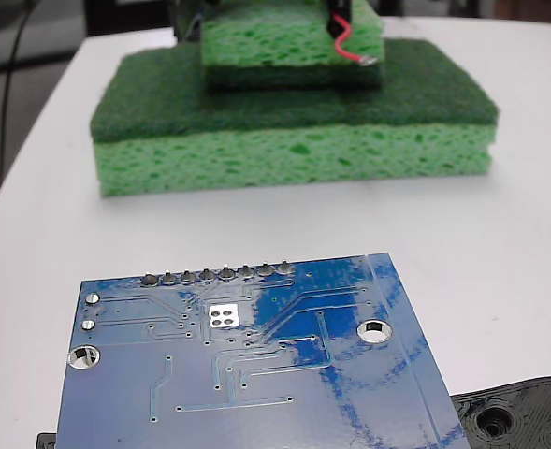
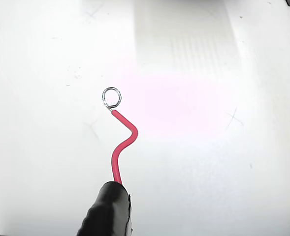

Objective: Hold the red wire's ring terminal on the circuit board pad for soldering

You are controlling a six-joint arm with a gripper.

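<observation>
In the fixed view, the circuit board (image 1: 247, 360) lies in the foreground on the white worktop (image 1: 500, 234), glossy blue with fine traces. A row of solder pins (image 1: 217, 275) runs along its far edge, and the pad (image 1: 224, 315), a small silver square with four tiny holes, sits just below that row. Silver-rimmed mounting holes (image 1: 375, 331) show at the board's left and right. A black plastic part (image 1: 518, 416) lies at the board's lower right corner. Farther back, two green sponges (image 1: 294, 140) are stacked, the smaller on top. Above the upper sponge, the red wire (image 1: 342, 45) curves down to the ring terminal (image 1: 369, 62), which hangs at that sponge's right front edge, well apart from the board and pad.

In the wrist view, the red wire (image 2: 122, 145) emerges from the gripper's black fingertips (image 2: 108, 211) and bends in an S shape up to the ring terminal (image 2: 112, 97), a shiny loop over bare white worktop (image 2: 223, 162). The gripper's fingers are closed on the wire.
</observation>
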